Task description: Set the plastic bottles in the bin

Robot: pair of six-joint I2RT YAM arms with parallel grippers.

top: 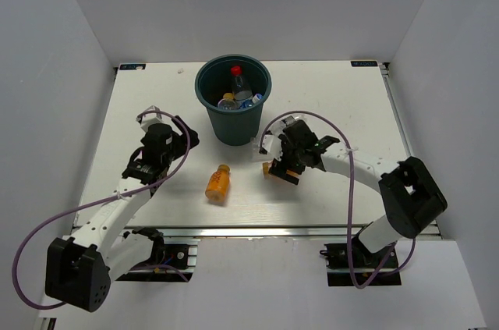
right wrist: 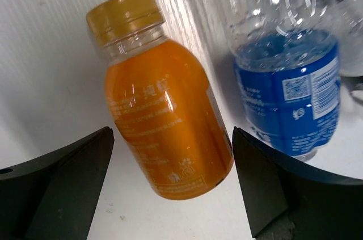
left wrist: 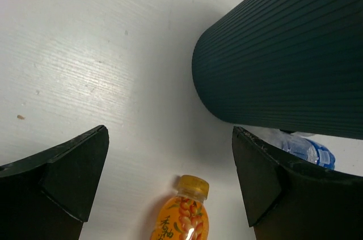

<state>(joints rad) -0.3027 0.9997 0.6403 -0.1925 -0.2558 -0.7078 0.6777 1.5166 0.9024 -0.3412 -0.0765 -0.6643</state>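
The dark teal bin [top: 232, 115] stands at the table's middle back, with a red-capped clear bottle [top: 236, 72] and other bottles inside. An orange bottle [top: 218, 182] lies on the table in front of it and shows in the left wrist view [left wrist: 184, 214]. My left gripper [left wrist: 170, 138] is open and empty, left of the bin [left wrist: 283, 53], and left of this bottle's cap. My right gripper [right wrist: 173, 138] is open, its fingers either side of a second orange bottle [right wrist: 164, 115] lying on the table. A clear blue-labelled bottle [right wrist: 286, 81] lies right beside it.
The right gripper [top: 274, 166] sits just right of the bin's base, the left gripper [top: 187, 136] just left of it. The clear blue-labelled bottle also shows in the left wrist view [left wrist: 306, 149], past the bin's base. White walls enclose the table.
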